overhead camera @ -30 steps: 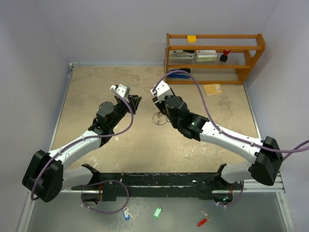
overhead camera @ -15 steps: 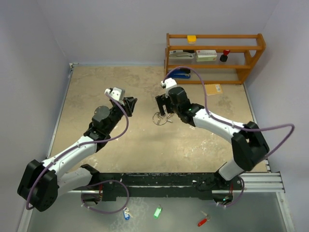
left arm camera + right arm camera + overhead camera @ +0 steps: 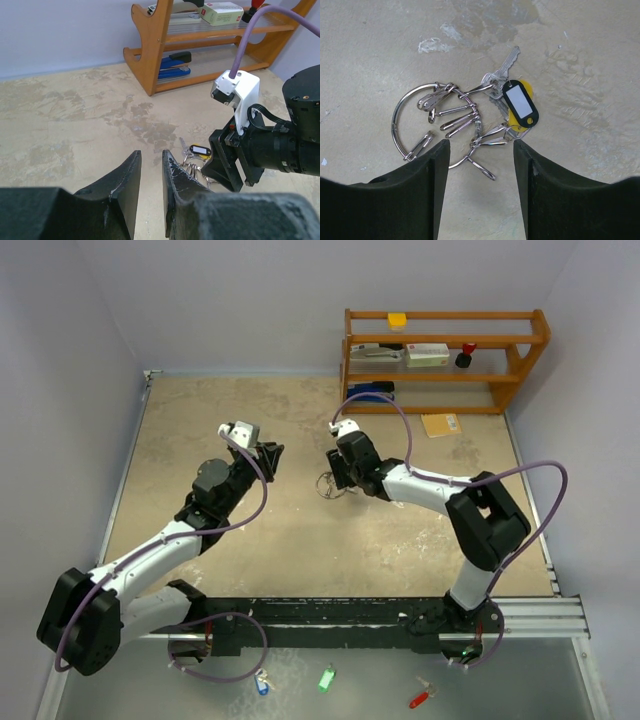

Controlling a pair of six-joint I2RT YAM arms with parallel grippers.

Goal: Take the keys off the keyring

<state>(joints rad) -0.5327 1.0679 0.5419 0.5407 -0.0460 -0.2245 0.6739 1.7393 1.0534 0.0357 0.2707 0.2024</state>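
Tabletop: R gripper hovers over keyring, keys.

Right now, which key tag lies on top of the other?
The black tag, with a white label; the yellow tag only peeks out beneath it.

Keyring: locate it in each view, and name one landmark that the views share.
Top external: the keyring lies mid-picture, just below and left of the right gripper.
Left wrist: lower right of centre, beside the right gripper.
Right wrist: centre-left, just above the gap between that gripper's jaws.
Shared landmark: the right gripper, next to the ring in all three.
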